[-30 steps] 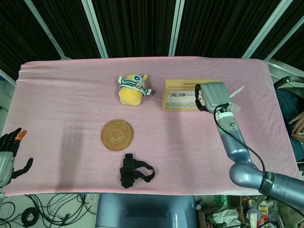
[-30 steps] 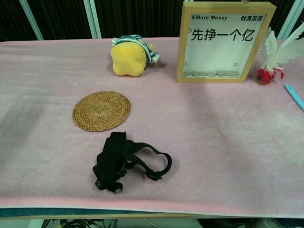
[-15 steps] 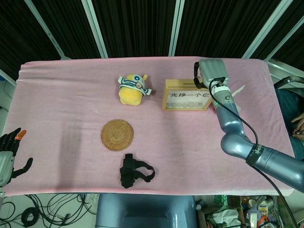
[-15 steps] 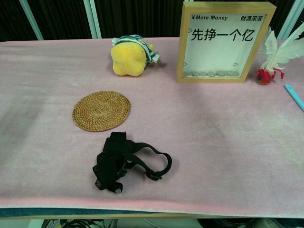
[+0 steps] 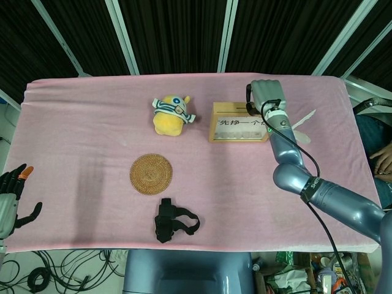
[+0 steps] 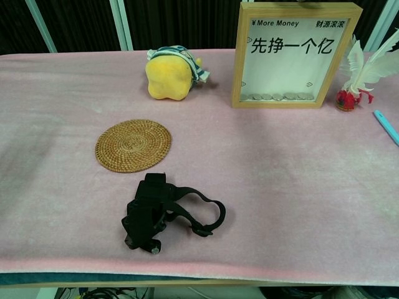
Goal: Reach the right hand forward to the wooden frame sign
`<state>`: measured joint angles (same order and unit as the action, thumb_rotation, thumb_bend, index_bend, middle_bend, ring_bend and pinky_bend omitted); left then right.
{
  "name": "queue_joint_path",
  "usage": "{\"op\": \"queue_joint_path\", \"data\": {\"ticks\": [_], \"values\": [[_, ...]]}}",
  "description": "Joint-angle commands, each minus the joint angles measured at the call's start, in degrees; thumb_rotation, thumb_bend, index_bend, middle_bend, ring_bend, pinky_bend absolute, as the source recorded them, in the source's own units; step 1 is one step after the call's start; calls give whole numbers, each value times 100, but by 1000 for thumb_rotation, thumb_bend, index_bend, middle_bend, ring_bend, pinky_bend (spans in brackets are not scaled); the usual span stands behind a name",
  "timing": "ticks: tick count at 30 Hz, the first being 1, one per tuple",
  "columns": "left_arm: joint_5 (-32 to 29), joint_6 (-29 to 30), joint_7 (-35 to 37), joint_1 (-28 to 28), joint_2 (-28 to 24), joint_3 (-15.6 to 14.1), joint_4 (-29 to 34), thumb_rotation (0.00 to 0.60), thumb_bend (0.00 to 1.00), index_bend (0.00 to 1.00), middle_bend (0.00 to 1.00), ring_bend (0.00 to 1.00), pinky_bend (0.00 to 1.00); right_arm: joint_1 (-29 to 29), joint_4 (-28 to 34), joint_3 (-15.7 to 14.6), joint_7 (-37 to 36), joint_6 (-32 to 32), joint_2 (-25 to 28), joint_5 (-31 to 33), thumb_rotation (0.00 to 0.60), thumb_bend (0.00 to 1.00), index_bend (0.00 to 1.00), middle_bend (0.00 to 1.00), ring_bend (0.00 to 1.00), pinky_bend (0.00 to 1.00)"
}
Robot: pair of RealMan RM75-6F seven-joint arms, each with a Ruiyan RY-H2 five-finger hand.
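The wooden frame sign (image 5: 239, 123) stands upright at the back right of the pink cloth; the chest view shows its white face with black characters (image 6: 296, 55). In the head view my right hand (image 5: 264, 96) hovers over the sign's top right corner, its grey back facing the camera. Nothing shows in its grasp, and its fingers are mostly hidden beneath it. The chest view does not show this hand. My left hand (image 5: 12, 199) hangs off the table's front left corner with fingers spread and empty.
A yellow plush toy (image 5: 170, 115) sits left of the sign. A round woven coaster (image 5: 150, 174) and a black strap device (image 5: 173, 220) lie nearer the front. A white feather ornament (image 6: 361, 71) and a teal pen (image 6: 386, 126) lie right of the sign.
My right hand has moved forward, from in front of the sign's right end to above its top right corner, then shifted slightly left. The left hand has not moved.
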<state>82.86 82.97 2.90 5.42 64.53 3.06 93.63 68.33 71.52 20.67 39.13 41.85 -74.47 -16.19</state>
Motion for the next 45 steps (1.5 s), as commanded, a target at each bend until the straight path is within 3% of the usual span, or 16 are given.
{"op": "queue_joint_path", "data": {"ticks": [1,38,45], "values": [[-1,4,5,0,0,5,2,600,355,66,5,0,0,23,10,-32,-72,6,5,10,600,478,672,935,988,964],[-16,-4,2,5,2,11,-12,600,354,66,5,0,0,208,90,-529,-402,21,80,75,600,469,672,935,988,964],[-21,-13,-2,6,-2,9,-7,600,354,66,5,0,0,241,87,-619,-371,22,103,135,600,448,559,935,988,964]]}}
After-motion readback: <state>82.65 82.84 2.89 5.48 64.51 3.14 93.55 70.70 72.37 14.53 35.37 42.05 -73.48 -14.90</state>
